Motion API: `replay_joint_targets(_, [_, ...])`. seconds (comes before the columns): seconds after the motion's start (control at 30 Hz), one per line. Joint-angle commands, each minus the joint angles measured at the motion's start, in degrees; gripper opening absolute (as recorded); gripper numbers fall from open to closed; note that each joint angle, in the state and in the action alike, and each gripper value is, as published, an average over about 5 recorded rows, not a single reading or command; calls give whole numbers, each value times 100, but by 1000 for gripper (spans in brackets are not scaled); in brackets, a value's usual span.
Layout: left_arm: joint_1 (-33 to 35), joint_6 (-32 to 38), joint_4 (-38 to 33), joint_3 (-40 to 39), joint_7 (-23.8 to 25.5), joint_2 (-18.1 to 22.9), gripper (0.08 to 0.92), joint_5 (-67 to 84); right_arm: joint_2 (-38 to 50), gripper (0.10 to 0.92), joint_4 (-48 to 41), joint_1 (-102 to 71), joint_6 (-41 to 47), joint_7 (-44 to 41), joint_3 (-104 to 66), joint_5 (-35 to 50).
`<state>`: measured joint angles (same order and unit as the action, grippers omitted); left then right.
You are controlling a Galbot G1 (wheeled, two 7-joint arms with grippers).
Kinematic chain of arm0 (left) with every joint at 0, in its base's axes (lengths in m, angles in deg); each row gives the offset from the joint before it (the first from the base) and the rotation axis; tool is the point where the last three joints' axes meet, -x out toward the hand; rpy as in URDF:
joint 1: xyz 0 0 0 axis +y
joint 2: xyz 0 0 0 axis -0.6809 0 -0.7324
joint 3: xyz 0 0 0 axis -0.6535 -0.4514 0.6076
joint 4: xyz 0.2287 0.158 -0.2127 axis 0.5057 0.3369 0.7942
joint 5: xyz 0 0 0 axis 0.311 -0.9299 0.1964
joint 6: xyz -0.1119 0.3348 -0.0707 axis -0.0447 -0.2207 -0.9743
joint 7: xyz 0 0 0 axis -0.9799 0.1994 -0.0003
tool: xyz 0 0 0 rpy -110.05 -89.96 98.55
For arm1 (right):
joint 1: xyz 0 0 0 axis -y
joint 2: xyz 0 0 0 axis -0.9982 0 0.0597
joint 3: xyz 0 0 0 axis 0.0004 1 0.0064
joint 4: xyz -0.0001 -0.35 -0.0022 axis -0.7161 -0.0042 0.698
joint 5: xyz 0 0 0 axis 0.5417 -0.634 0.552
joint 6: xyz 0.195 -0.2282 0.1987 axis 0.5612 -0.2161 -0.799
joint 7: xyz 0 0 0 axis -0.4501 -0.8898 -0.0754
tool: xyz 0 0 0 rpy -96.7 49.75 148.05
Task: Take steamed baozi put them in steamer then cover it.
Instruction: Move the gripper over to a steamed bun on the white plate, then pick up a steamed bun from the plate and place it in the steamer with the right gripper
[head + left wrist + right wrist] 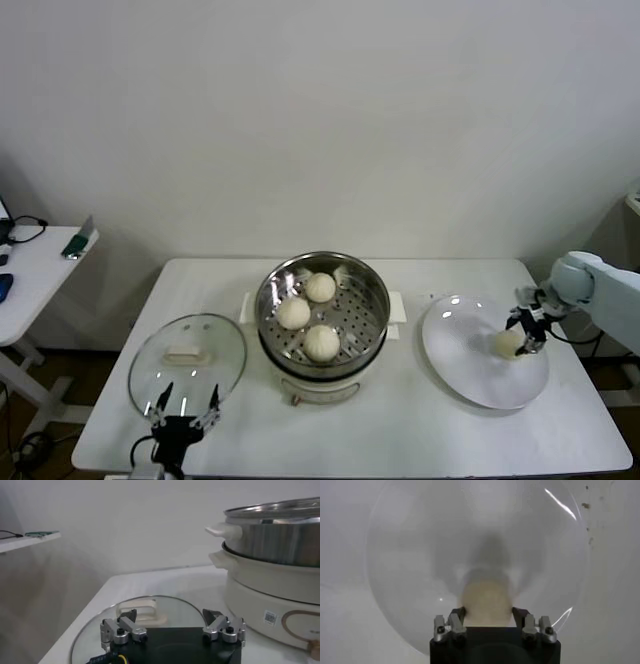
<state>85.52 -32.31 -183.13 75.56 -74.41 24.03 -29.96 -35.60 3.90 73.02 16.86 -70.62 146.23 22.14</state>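
Three steamed baozi lie in the shiny steamer on its cream base at the table's middle. The fourth baozi sits on the white plate at the right. My right gripper is closing on it; in the right wrist view the baozi fills the gap between the fingers of the gripper. The glass cover lies flat at the front left. My left gripper hovers open over its near edge, short of the handle.
The steamer and its base rise just beside the cover in the left wrist view. A side table with small items stands at the far left. The white table's front edge is close to my body.
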Motion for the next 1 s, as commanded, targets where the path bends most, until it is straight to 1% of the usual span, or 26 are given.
replay_joint_targets(0.03, [2,-8,-12,-5,-2,2,823,7,-29,647,-18,78,22,-76,-1,80])
replay_joint_targets(0.17, [14,-17,-27,-6,-3,-2,823,20,-83,631,12,420,-3,-184,262,287])
replay_joint_targets(0.3, [15,-31,-45,-10,-1,-13,823,28,-144,610,164,1104,-42,-335,890,698])
replay_joint_targets(0.53, [25,-57,-84,-46,5,-36,823,36,-394,594,885,2941,29,-497,2253,1690])
replay_joint_targets(0.73, [32,-80,-147,-47,13,-86,823,86,-972,594,1773,4736,401,-524,3549,2791])
replay_joint_targets(0.8, [42,-88,-181,-44,16,-112,823,114,-1256,594,2139,5381,582,-523,3849,3293])
replay_joint_targets(0.9, [53,-93,-230,-41,20,-153,823,133,-1664,594,2556,6019,829,-479,3995,4017])
replay_joint_targets(1.0, [52,-104,-272,-41,24,-179,823,144,-2013,594,2881,6284,1087,-384,3902,4470])
